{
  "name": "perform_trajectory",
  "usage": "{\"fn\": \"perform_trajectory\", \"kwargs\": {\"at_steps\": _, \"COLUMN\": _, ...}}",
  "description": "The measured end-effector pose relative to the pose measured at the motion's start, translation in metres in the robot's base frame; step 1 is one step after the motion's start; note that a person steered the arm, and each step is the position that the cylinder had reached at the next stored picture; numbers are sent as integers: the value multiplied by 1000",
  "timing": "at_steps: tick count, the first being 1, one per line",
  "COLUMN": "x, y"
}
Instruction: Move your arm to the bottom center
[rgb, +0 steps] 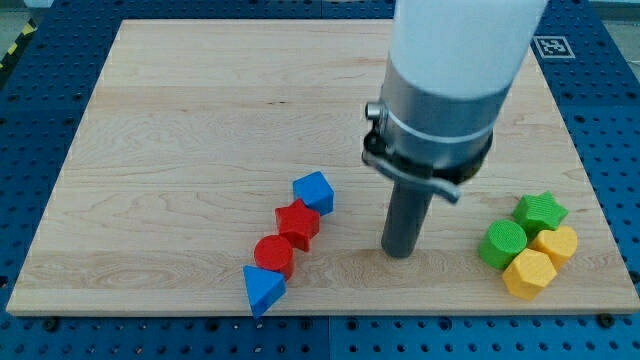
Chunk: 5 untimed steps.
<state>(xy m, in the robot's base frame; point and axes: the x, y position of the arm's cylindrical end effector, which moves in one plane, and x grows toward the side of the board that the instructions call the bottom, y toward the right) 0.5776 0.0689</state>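
Note:
My tip (401, 250) rests on the wooden board (200, 120), right of centre near the view's bottom. To its left lies a diagonal row of touching blocks: a blue cube (314, 192), a red star-like block (297, 224), a red cylinder (273, 256) and a blue triangular block (262, 289). To its right sits a cluster: a green star (540, 211), a green cylinder (501, 244), a yellow block (556, 244) and a yellow hexagonal block (527, 273). The tip touches no block.
The arm's white and grey body (450, 70) hangs over the board's upper right. A blue perforated table (30, 150) surrounds the board. A black-and-white marker (553, 46) lies at the top right.

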Motion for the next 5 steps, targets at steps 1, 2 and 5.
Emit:
{"fn": "perform_trajectory", "kwargs": {"at_steps": 1, "x": 39, "y": -26}}
{"fn": "perform_trajectory", "kwargs": {"at_steps": 2, "x": 41, "y": -32}}
{"fn": "perform_trajectory", "kwargs": {"at_steps": 5, "x": 40, "y": -72}}
